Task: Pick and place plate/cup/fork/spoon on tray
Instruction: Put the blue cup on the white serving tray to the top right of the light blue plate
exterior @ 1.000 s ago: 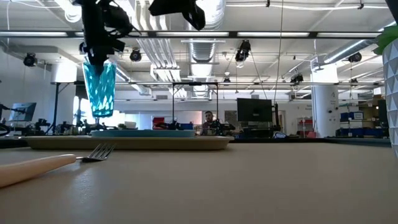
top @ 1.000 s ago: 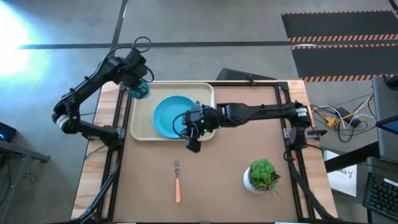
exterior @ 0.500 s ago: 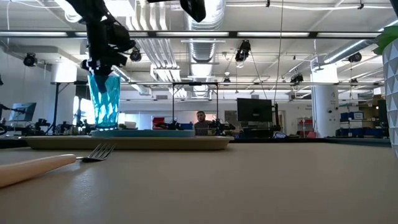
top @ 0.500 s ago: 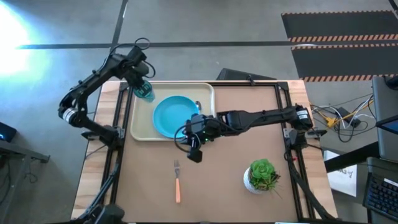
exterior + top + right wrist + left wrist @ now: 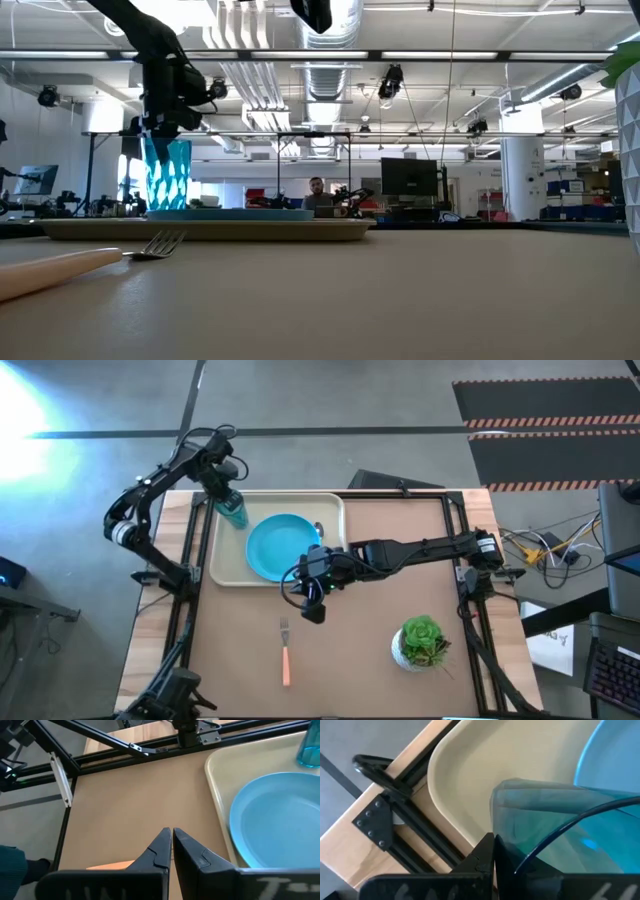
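Left pincer (image 5: 228, 495) grips cup (image 5: 166, 172); low view: over tray (image 5: 330, 229)

One tray (image 5: 225, 565) at 11 o'clock on the worktop (image 5: 370, 650), one plate (image 5: 275, 545), one cup (image 5: 233, 512), one fork (image 5: 285, 652) at 6 o'clock, one spoon bowl (image 5: 318, 528) at the plate's edge, one potted plant (image 5: 421, 641) at 4 o'clock, two arms, two claws, left claw (image 5: 225, 495), right claw (image 5: 312, 612).

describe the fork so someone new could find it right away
Start at the cream tray on the table's far left, then come toward the near edge. The fork lies alone on the bare brown tabletop, left of the potted plant: slim, metal tines, orange handle.
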Action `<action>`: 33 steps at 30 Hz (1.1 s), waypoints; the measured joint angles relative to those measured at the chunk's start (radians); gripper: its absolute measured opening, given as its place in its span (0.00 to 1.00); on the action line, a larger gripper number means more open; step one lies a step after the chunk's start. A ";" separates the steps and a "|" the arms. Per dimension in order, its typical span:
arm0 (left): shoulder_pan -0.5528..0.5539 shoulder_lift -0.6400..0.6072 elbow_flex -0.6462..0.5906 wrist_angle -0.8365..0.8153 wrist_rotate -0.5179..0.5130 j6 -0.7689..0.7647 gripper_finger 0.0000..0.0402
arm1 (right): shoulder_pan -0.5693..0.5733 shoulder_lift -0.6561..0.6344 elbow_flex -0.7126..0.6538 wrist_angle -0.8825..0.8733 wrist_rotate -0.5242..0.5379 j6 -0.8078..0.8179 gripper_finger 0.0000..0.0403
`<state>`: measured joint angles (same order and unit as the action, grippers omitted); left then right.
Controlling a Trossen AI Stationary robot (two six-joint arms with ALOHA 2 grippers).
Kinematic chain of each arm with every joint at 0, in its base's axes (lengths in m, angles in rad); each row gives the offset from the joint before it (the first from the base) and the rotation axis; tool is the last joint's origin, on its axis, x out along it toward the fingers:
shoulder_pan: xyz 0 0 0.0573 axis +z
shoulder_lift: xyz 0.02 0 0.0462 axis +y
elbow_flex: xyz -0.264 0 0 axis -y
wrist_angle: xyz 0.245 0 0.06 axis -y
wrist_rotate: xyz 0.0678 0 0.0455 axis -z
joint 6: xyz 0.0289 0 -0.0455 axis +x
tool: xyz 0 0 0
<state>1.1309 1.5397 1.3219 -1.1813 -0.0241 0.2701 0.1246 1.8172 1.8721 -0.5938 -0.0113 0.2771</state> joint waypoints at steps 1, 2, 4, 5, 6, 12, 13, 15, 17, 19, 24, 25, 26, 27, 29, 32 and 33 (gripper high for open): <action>0.000 0.006 0.001 0.003 0.000 0.002 0.00 | 0.000 0.000 0.000 0.000 0.009 0.000 0.02; 0.000 0.012 0.001 0.008 0.001 0.006 0.00 | 0.000 0.000 0.000 0.000 0.013 0.000 0.02; 0.000 0.021 0.000 0.016 0.001 0.008 0.00 | 0.000 0.000 0.000 0.000 0.014 0.001 0.02; 0.002 0.026 0.000 0.017 0.001 0.008 0.00 | 0.000 0.000 0.000 0.000 0.014 0.004 0.02; 0.002 0.031 0.000 0.016 0.001 0.008 0.00 | 0.000 0.000 0.000 0.000 0.014 0.008 0.02; 0.002 0.039 -0.001 0.023 -0.010 0.010 0.00 | 0.000 0.000 0.000 0.000 0.014 0.014 0.02; 0.002 0.036 -0.001 0.023 -0.010 0.019 0.00 | 0.000 0.000 0.000 0.000 0.014 0.014 0.02; 0.002 0.030 -0.001 0.021 -0.016 0.025 0.00 | 0.000 0.000 0.000 0.000 0.014 0.014 0.02; 0.002 0.023 0.001 0.021 -0.016 0.026 0.00 | 0.000 0.000 0.000 0.000 0.014 0.013 0.02; 0.002 0.013 0.001 0.022 -0.018 0.026 0.00 | 0.000 0.000 0.000 0.000 0.014 0.010 0.02; 0.002 -0.008 0.000 0.022 -0.018 0.033 0.06 | 0.000 0.000 0.000 0.000 0.014 0.007 0.02; 0.002 -0.010 0.000 0.022 -0.018 0.032 0.07 | 0.000 0.000 0.000 0.000 0.015 0.007 0.02; 0.002 -0.011 0.000 0.022 -0.017 0.032 0.09 | 0.000 0.000 0.000 0.000 0.016 0.007 0.02; 0.002 -0.013 -0.001 0.022 -0.015 0.031 0.10 | 0.000 0.000 0.000 0.000 0.020 0.006 0.02; 0.002 -0.014 -0.003 0.021 -0.012 0.027 0.12 | 0.000 0.000 0.000 0.000 0.023 0.000 0.02; 0.002 -0.015 -0.004 0.022 -0.011 0.025 0.15 | 0.000 0.000 0.000 0.000 0.036 -0.001 0.02; 0.002 -0.016 -0.004 0.021 -0.012 0.024 0.16 | 0.000 0.000 0.000 0.000 0.038 -0.001 0.02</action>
<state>1.1332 1.5233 1.3178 -1.1599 -0.0357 0.2940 0.1246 1.8172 1.8717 -0.5938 0.0265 0.2764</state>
